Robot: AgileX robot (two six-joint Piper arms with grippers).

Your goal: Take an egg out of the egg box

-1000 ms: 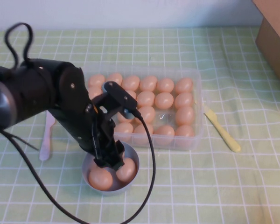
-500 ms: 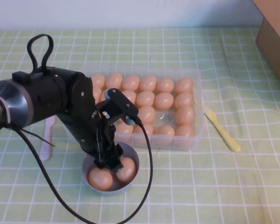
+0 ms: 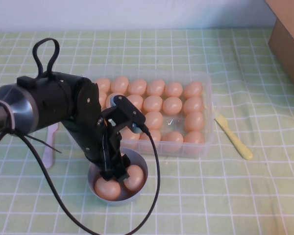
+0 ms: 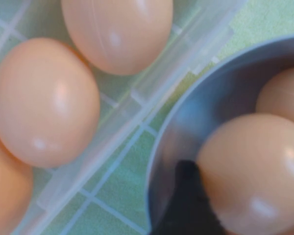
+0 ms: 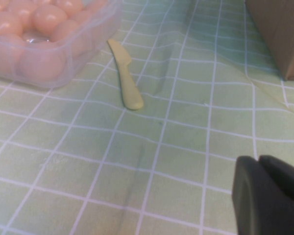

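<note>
Down among one bowl's (image 3: 144, 167) three eggs (image 3: 107, 189), left tool (image 3: 116, 172), grip unclear; right tool (image 5: 262, 192) pressed together over cloth (image 5: 161, 147).

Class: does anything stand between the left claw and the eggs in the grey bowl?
Nothing visible does. The left claw is down inside the bowl, close among its three eggs. The egg box lies just behind. The right claw hovers over the cloth near the yellow knife.

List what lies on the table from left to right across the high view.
Pink-lilac plastic knife → grey-blue bowl holding three eggs, left end effector in it → clear egg box → yellow plastic knife → cardboard box. Right end effector appears only in its wrist view.
</note>
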